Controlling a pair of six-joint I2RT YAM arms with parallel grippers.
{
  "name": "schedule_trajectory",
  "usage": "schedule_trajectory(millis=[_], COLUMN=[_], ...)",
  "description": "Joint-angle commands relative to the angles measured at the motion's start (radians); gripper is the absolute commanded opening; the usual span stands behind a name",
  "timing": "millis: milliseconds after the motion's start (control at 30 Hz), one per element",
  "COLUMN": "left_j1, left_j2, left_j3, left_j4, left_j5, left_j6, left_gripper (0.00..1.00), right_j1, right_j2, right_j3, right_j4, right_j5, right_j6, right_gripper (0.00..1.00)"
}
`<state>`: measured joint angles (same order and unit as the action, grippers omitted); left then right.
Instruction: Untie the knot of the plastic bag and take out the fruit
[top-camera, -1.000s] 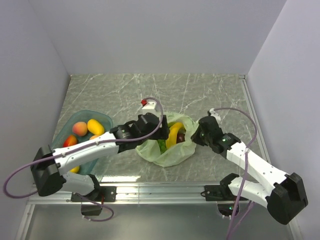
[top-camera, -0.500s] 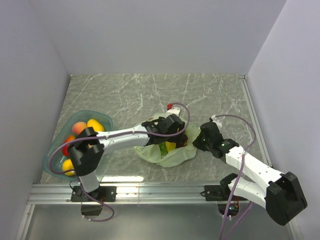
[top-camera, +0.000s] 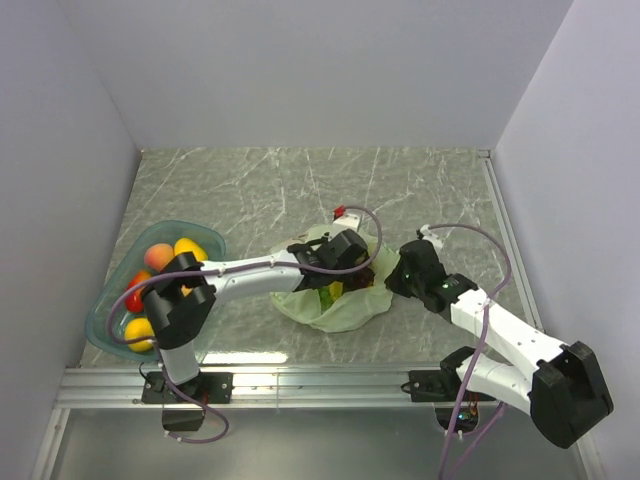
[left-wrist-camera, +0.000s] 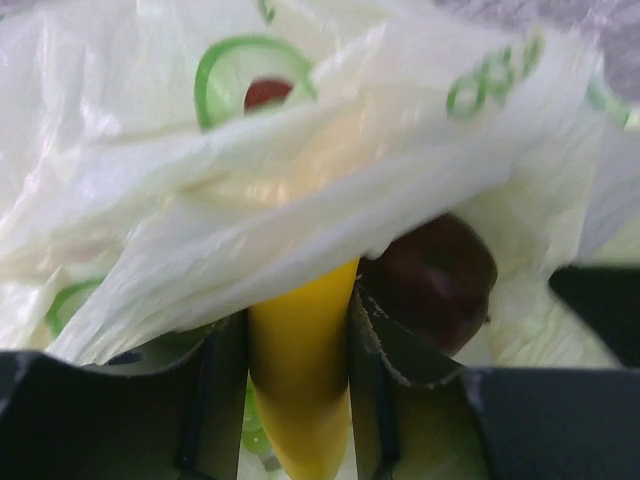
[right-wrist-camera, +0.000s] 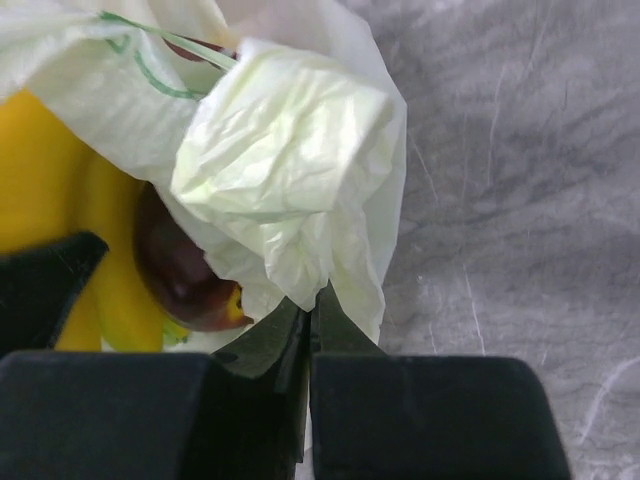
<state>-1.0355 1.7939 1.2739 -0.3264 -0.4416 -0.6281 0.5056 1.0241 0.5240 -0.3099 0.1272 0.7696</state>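
Lower centre in the overhead view, the left gripper (left-wrist-camera: 296, 320) is clamping a yellow banana (left-wrist-camera: 300, 400) inside the open plastic bag (top-camera: 345, 310), while the right gripper (right-wrist-camera: 312, 318), jaws fully closed, is pinching the bag's right rim.

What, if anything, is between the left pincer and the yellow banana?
Nothing visible: the left pincer clasps the banana, a finger against each side. The plastic bag drapes only over its far part.
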Motion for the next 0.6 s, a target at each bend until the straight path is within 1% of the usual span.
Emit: schedule_trajectory(millis=[0, 167, 233, 267, 333, 367, 433, 467, 567], left_j1=[-0.005, -0.005, -0.005, -0.005, -0.005, -0.005, -0.003, -0.001, 0.011], left_j2=[-0.131, -0.255, -0.324, -0.349, -0.424, -0.448, -0.514, -0.545, -0.571], left_j3=[-0.063, -0.189, -0.264, -0.289, -0.355, -0.372, -0.419, -0.430, -0.438], left_j4=[0.024, 0.032, 0.064, 0.105, 0.147, 0.195, 0.239, 0.274, 0.303], left_j5=[0.020, 0.072, 0.095, 0.106, 0.109, 0.115, 0.092, 0.081, 0.034], left_j6=[0.039, 0.103, 0.119, 0.129, 0.123, 0.120, 0.104, 0.085, 0.036], left_gripper=[0.01, 0.01, 0.01, 0.01, 0.01, 0.01, 0.01, 0.01, 0.01], right_j1=[-0.015, -0.049, -0.059, -0.061, -0.061, -0.061, -0.061, -0.059, -0.052], right_j2=[0.008, 0.014, 0.024, 0.039, 0.053, 0.066, 0.077, 0.083, 0.091], right_j3=[0.076, 0.137, 0.154, 0.157, 0.159, 0.154, 0.131, 0.123, 0.088], right_j4=[0.006, -0.023, -0.027, -0.028, -0.026, -0.020, -0.008, -0.005, 0.014], right_j5=[0.058, 0.101, 0.109, 0.114, 0.112, 0.103, 0.098, 0.094, 0.062], right_j6=[-0.042, -0.078, -0.096, -0.101, -0.110, -0.110, -0.110, -0.108, -0.110], right_gripper=[0.00, 0.00, 0.00, 0.00, 0.00, 0.00, 0.00, 0.00, 0.00])
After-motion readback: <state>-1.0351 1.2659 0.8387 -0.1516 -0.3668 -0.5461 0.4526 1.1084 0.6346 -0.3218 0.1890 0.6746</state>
